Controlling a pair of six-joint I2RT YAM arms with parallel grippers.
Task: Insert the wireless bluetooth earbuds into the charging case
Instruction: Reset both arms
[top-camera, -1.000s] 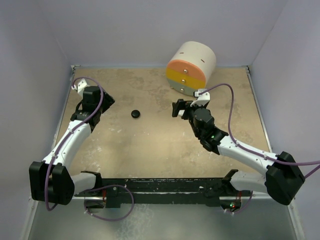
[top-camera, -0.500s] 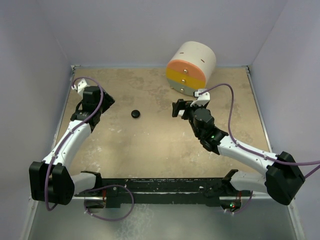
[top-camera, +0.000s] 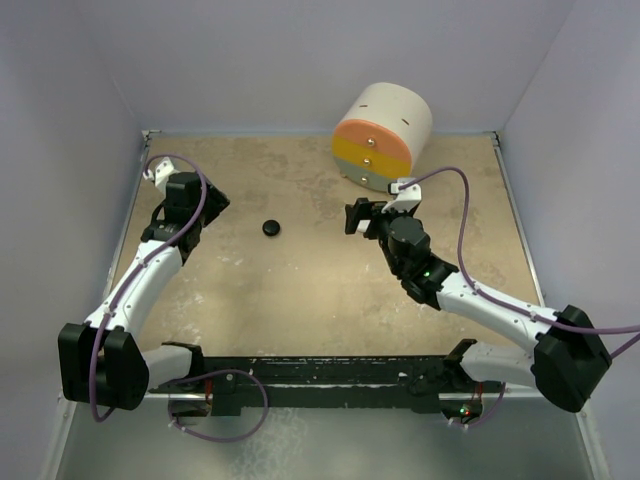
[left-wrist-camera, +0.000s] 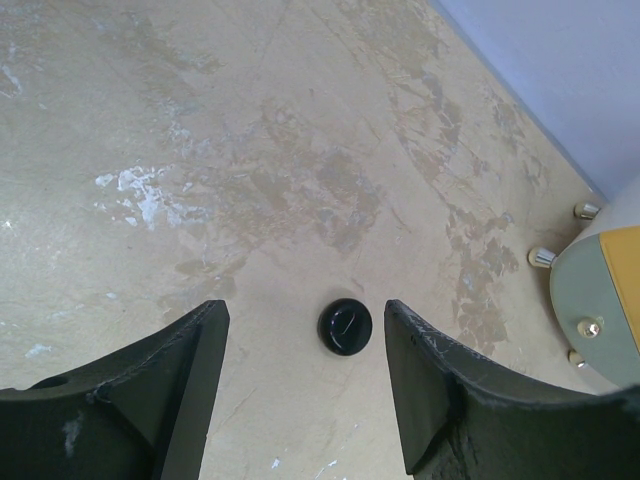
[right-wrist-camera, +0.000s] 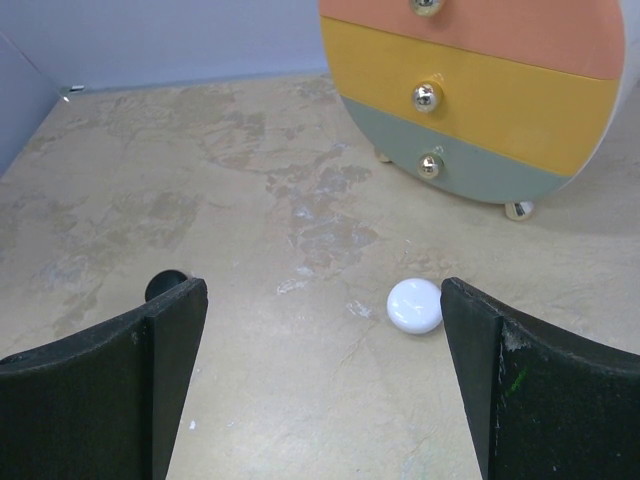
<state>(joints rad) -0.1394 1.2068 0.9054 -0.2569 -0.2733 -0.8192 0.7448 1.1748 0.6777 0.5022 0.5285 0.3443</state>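
Right claw (right-wrist-camera: 320, 295), spread, half-hides the charging case (left-wrist-camera: 345, 326) behind one finger; round white object (right-wrist-camera: 414, 305) lies between its fingers; left claw (left-wrist-camera: 305, 312) spread, case just ahead, centred.

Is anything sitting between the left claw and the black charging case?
Nothing visible does. The left claw is open, and only table surface shows between it and the charging case.

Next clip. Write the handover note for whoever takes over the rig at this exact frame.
Left gripper: jaws open, empty, aimed at the charging case on the table.
Right gripper: jaws open, empty, facing one round white object lying in front of the drawer unit.
Done: nothing inserted; case looks shut.
To do: pick up earbuds, open case, seat them; earbuds not visible.
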